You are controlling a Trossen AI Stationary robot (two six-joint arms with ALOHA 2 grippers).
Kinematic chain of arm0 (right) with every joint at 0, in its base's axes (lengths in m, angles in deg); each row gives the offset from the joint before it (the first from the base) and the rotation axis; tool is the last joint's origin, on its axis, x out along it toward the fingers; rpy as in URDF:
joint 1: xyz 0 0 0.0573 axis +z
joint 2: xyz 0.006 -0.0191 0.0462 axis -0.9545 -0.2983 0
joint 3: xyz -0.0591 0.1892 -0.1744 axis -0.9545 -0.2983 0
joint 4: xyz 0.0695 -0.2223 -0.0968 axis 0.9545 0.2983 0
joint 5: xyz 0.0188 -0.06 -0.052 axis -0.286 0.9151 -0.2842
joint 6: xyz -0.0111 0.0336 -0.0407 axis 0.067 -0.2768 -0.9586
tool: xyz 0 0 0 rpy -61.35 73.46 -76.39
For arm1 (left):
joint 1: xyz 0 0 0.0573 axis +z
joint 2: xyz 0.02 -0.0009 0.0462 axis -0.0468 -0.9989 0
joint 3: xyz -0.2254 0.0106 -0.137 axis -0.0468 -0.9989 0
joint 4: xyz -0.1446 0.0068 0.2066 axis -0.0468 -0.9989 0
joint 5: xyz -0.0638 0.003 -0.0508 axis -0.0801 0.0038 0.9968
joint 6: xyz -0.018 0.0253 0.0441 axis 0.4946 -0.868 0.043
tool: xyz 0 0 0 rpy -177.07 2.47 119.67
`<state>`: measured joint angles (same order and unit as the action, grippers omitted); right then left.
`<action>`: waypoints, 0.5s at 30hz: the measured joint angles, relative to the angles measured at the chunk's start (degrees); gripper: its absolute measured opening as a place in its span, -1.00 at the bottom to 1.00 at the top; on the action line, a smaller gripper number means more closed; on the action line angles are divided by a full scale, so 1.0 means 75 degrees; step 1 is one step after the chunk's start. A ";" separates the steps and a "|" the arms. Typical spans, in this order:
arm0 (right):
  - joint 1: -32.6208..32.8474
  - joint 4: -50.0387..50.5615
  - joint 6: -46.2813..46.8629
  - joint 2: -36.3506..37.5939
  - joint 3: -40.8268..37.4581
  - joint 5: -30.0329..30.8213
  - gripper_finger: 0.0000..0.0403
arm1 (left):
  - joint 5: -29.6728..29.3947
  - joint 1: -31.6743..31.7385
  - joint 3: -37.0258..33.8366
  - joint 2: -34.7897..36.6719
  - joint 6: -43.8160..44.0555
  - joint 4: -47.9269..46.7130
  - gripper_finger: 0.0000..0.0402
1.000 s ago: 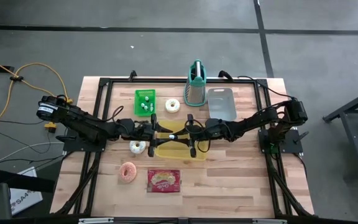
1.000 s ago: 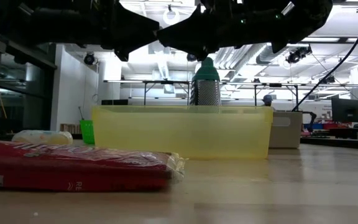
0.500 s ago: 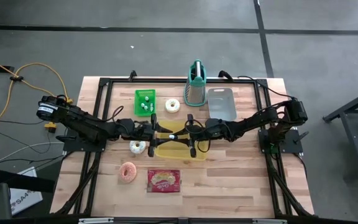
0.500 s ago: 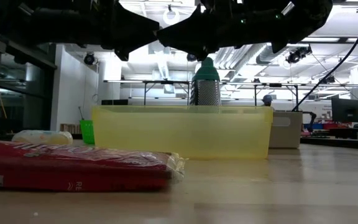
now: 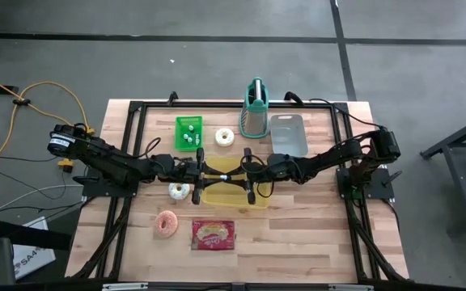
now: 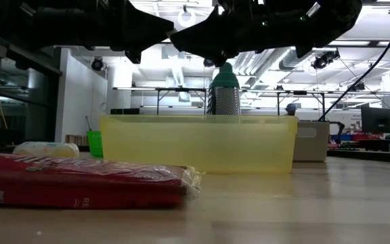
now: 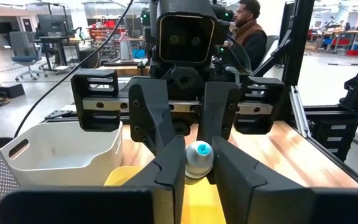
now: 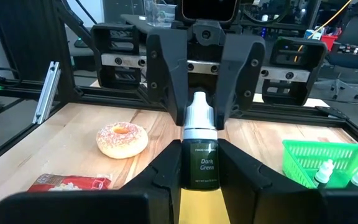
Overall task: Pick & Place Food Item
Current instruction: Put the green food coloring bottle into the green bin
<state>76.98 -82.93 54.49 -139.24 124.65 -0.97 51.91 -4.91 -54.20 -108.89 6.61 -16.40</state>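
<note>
A small dropper bottle (image 8: 199,163) with a dark "Dark Green" label and a white cap lies level in the air between my two grippers, above the yellow bin (image 5: 235,194). My left gripper (image 5: 209,170) comes from the table's left and is shut on the cap end. My right gripper (image 5: 243,170) comes from the right and is shut on the dark body. In the low view both hands are dark shapes over the yellow bin (image 6: 196,144), and the bottle does not show there. My left gripper pinches the bottle's white cap (image 7: 199,157) between its two fingers, which lie level, come from the table's left and run along the bottle. My right gripper pinches the dark labelled body (image 8: 199,174) between its two fingers, level from the table's right, along the bottle. The bottle is level and clear of the bin.
A green basket (image 5: 188,132) of small bottles, a white-iced doughnut (image 5: 225,137), a grater (image 5: 255,113) and a pale tub (image 5: 288,134) stand at the back. Another white doughnut (image 5: 180,191), a pink one (image 5: 167,223) and a red snack packet (image 5: 213,234) lie nearer the front.
My left gripper has shut on the bottle's cap end without shifting its place. My right gripper and the bottle have kept still.
</note>
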 joint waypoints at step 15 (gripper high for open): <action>0.0000 0.0003 0.0000 0.0000 0.0000 -0.0003 -0.62 | 0.0023 0.0000 0.0000 0.0000 -0.0067 0.0000 -0.76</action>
<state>76.98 -82.91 54.49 -139.24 124.65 -0.99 52.09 -4.91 -54.20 -108.89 6.11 -16.40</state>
